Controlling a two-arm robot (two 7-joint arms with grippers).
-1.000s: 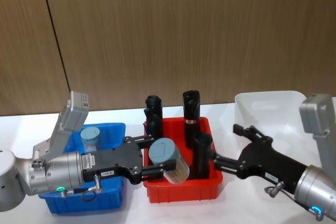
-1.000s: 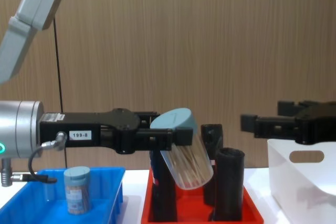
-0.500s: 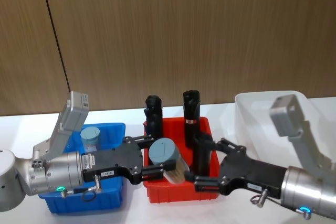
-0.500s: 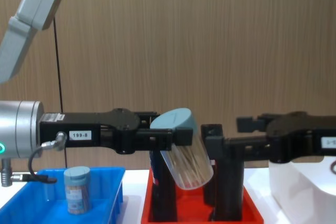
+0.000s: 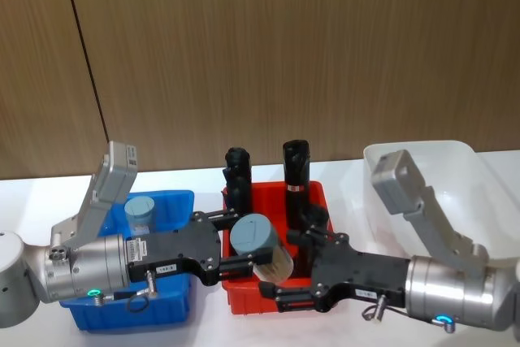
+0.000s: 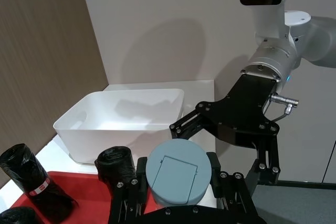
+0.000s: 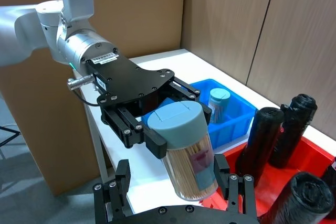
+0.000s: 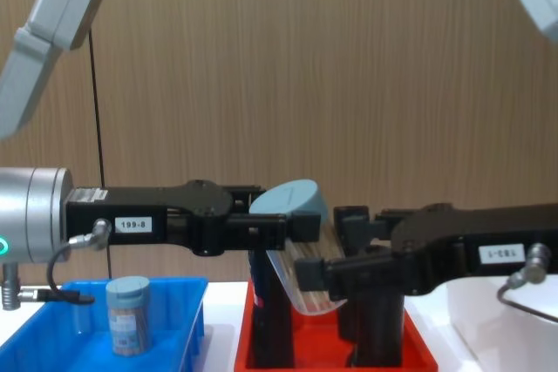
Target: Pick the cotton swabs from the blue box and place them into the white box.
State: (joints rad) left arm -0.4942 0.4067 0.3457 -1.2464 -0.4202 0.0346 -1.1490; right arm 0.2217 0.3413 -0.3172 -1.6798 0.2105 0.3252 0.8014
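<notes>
A cotton swab jar (image 5: 254, 235) with a grey-blue lid hangs tilted over the red bin's front left, my left gripper (image 5: 240, 241) shut on it just below the lid. My right gripper (image 5: 281, 263) stands open, one finger on each side of the jar's clear body (image 7: 189, 163) and apart from it. In the chest view the jar (image 8: 292, 202) hangs between the left gripper (image 8: 288, 224) and the right gripper (image 8: 318, 272). A second swab jar (image 5: 140, 213) stands upright in the blue box (image 5: 175, 201). The white box (image 5: 422, 156) is at the far right.
The red bin (image 5: 321, 199) between the two boxes holds several tall black cylinders (image 5: 296, 164), right behind both grippers. The brown wall runs close behind the white table (image 5: 207, 318).
My right arm swung left from near the white box, across the red bin, until its open fingers flank the held jar. The left gripper and jar stayed still.
</notes>
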